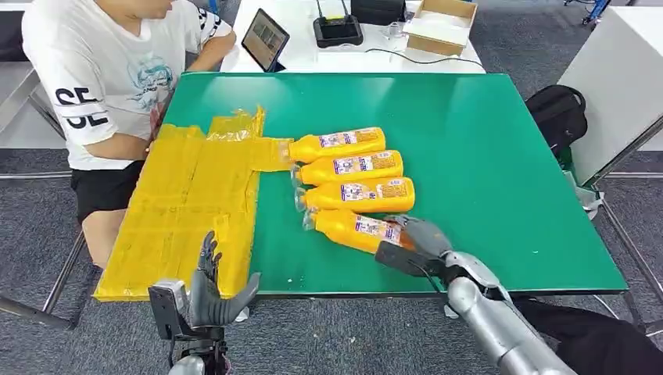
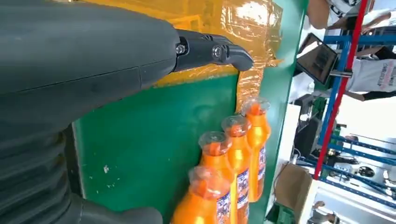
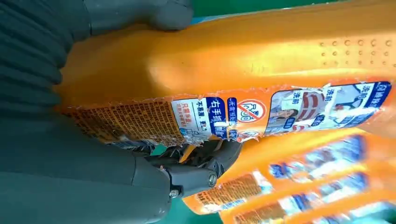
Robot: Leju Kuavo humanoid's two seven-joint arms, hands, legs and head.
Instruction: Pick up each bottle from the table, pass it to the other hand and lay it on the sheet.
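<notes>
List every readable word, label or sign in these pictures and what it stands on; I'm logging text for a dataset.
"SE", printed twice on the person's white shirt.
"右手", white on blue, on the label of the nearest bottle that the right robot hand grips; beside it a red prohibition sign.
All other print on that label and on the other bottles' labels: too small or blurred.

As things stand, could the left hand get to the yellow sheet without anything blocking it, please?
Probably yes. The left hand hovers open at the table's near edge, right beside the yellow sheet, with nothing lying between them. The four bottles lie off to the robot's right, clear of that path.
</notes>
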